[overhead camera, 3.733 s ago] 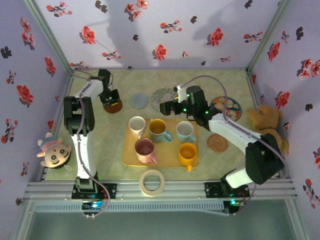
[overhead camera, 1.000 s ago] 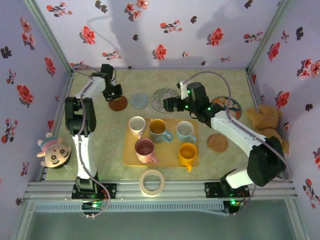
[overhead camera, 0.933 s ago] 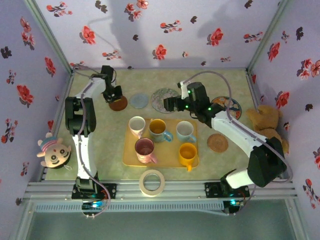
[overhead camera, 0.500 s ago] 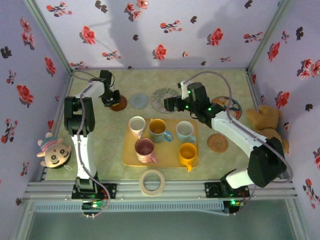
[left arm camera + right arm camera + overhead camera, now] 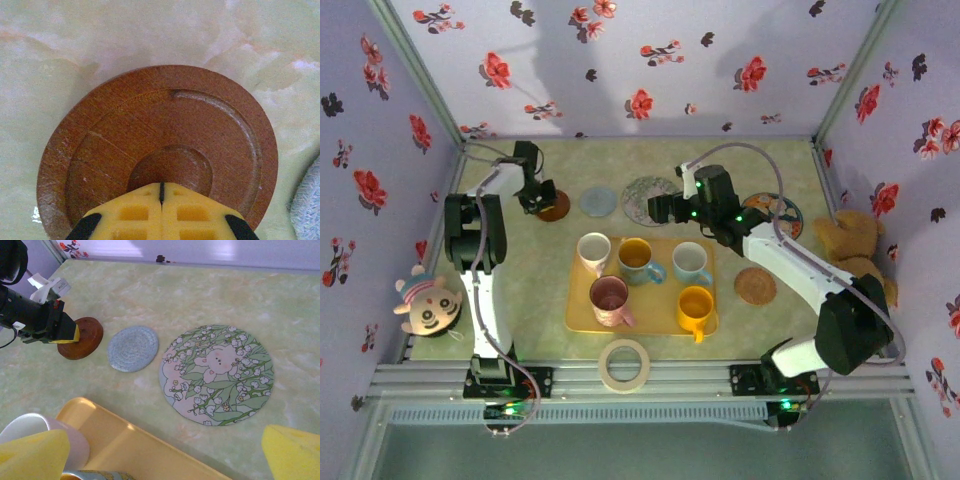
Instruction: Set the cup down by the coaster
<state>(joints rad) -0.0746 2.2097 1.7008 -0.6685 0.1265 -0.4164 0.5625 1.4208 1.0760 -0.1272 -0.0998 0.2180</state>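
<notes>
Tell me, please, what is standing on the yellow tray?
Five: a white cup, yellow cup, pale blue cup, pink cup, orange cup. The tray floor beneath them is covered.

The wooden coaster [image 5: 150, 115] is brown, the woven coaster [image 5: 133, 348] blue, the tray [image 5: 125, 445] yellow.

Overhead the light is soft, dim and bluish, coming from the near side, and it throws faint arm shadows on the far wall [image 5: 535, 50]. From the right wrist the table [image 5: 210, 295] looks brighter, and the yellow jaws blur at the near corners. The left wrist's close view of the coaster [image 5: 150, 120] is slightly soft.
</notes>
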